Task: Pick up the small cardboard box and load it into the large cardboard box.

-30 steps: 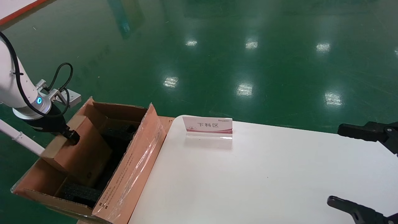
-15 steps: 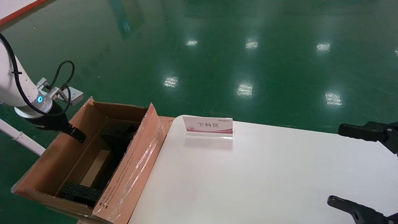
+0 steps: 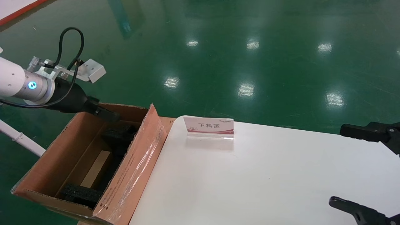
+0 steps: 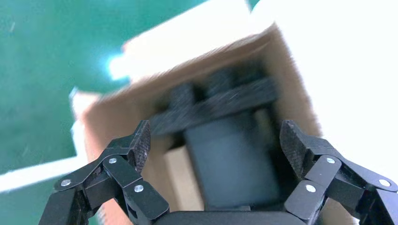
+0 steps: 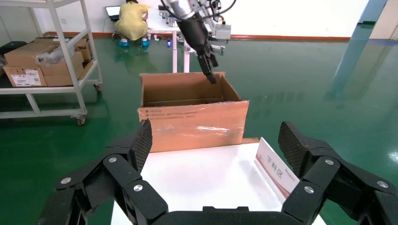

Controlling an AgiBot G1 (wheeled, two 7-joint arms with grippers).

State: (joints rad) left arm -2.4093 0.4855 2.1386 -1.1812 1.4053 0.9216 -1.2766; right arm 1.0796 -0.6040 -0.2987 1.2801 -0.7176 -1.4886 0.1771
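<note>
The left gripper [image 3: 107, 115] has let go and lifted, fingers spread and empty, above the long brown corrugated large cardboard box [image 3: 137, 162]. The plain orange-brown small cardboard box [image 3: 97, 168] now lies down inside it between black foam blocks [image 3: 82, 193], so loading looks done. The right gripper [image 5: 213, 143] hangs open over the white table [image 3: 265, 175].

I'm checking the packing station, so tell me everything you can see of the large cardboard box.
The large cardboard box is a long brown corrugated carton, open on top with flaps upright, standing beside the white table. Its table-side flap carries shiny clear tape and small print. Inside are black foam blocks at both ends and a light brown surface between them. The left gripper, open and empty, hovers over its far end.
</note>
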